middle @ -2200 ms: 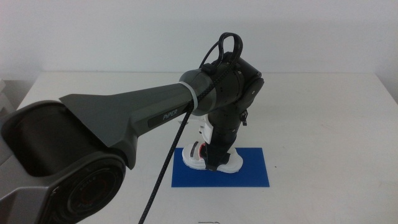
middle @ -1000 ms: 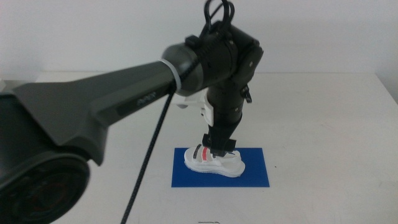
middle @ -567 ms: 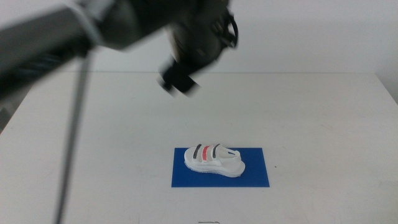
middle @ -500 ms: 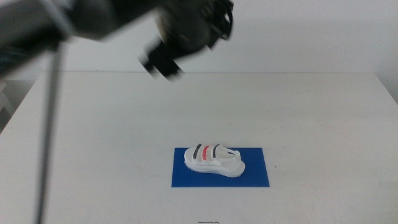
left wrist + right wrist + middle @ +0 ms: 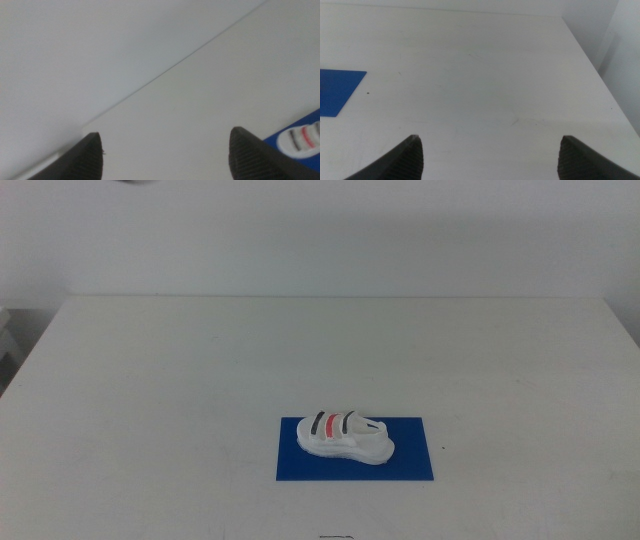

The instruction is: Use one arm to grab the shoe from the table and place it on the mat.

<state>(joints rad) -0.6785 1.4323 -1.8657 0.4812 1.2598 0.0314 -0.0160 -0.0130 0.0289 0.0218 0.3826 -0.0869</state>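
in the middle view the white table (image 5: 150, 400) fills most of the picture and neither arm shows over it. the blue mat (image 5: 410, 460) lies flat toward the near edge, a little right of centre. the shoe (image 5: 341, 436) sits across the mat's middle, slightly left of centre, sole down, its black and red straps facing up and its toe pointing right. the shoe's heel end stops just short of the mat's left edge, and its far side reaches the mat's far edge. nothing touches the shoe.

in the left wrist view the left gripper (image 5: 165, 155) hangs above the table with its two dark jaws spread wide apart, only their tips in view. nothing lies between them and they touch nothing. beyond one jaw tip a corner of the mat (image 5: 280, 137) shows, with part of the shoe (image 5: 302, 142) on it, well apart from the jaws. the table's far edge runs across as a thin line against the pale wall.

in the right wrist view the right gripper (image 5: 487, 155) also has its jaws set wide apart, holding nothing, over bare table (image 5: 480, 75). a corner of the mat (image 5: 337, 90) shows off to one side, well apart from the jaws; the shoe is out of this view.
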